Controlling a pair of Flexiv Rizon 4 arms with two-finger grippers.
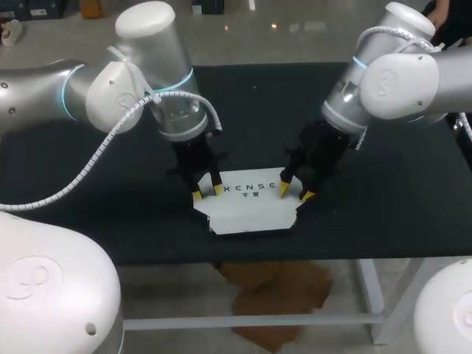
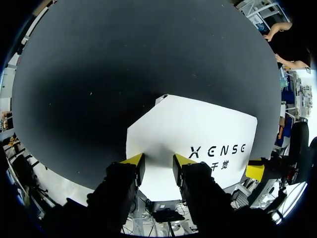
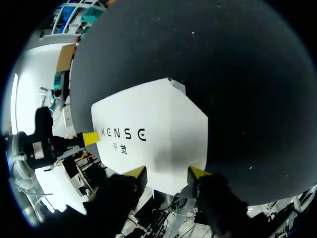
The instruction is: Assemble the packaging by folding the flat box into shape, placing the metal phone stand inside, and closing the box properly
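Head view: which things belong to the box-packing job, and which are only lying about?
Job: flat white box; left hand and right hand, both open, tips at the box's two side edges. The phone stand shows in no view.
Only there: black table, bearing the box.

Black table (image 1: 133, 221), white flat box (image 1: 251, 205) near its front edge.

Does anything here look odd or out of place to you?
Nothing looks damaged or spilled. The white box lies flat on the black table, with the left gripper at one end and the right gripper at the other, both open. One oddity: no metal stand is in view.
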